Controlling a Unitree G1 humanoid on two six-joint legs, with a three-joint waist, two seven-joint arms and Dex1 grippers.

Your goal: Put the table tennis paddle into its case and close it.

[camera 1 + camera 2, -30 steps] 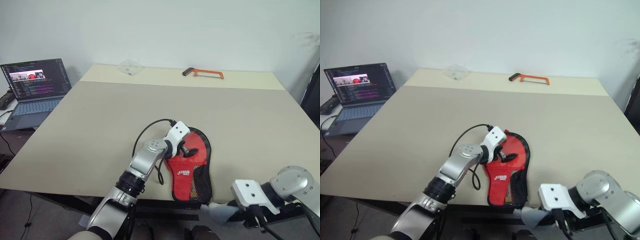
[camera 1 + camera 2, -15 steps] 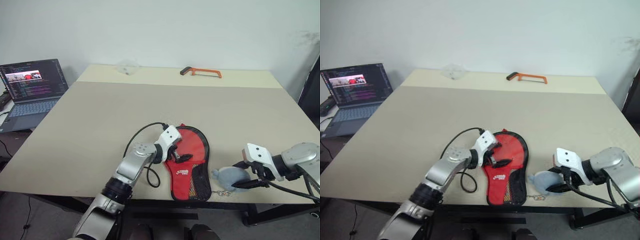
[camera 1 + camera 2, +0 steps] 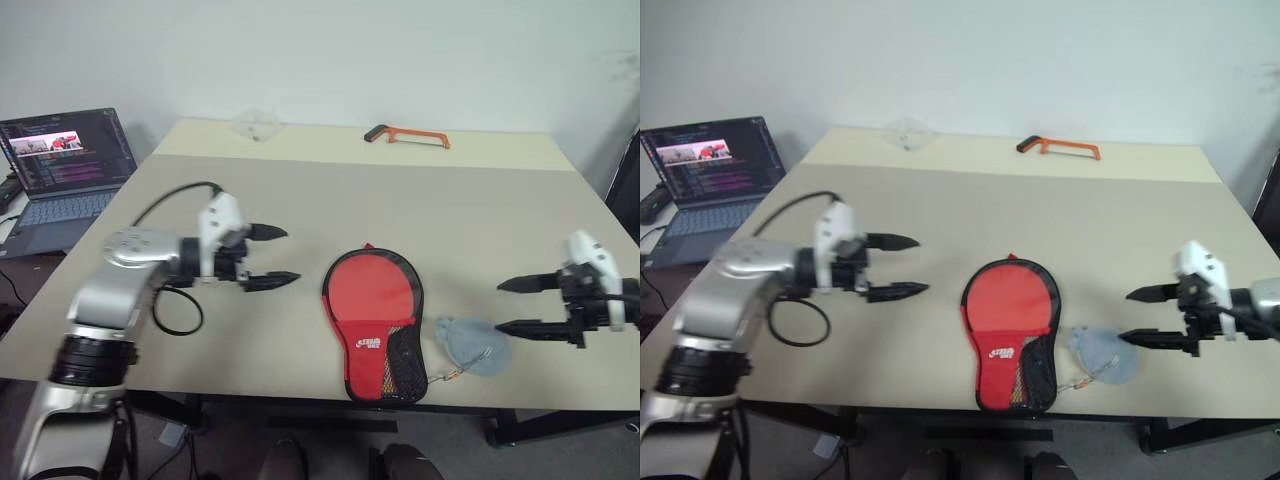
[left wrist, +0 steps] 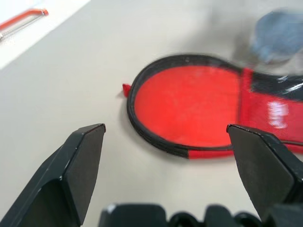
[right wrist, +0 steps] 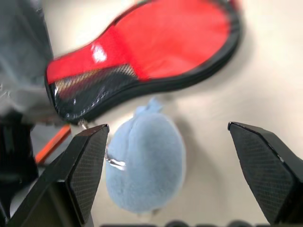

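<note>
The red case [image 3: 373, 318] lies flat on the bench [image 3: 480, 220] between the wide, empty left claw [image 3: 272, 256] and right claw [image 3: 522, 305], apparently zipped with the paddle inside, so little remains beyond checking the closure.

Your left gripper [image 3: 272, 257] hangs above the table on a bent arm, its two black fingers spread wide and pointing inward. Your right gripper [image 3: 518, 306] mirrors it from the other side, fingers apart and empty.
</note>
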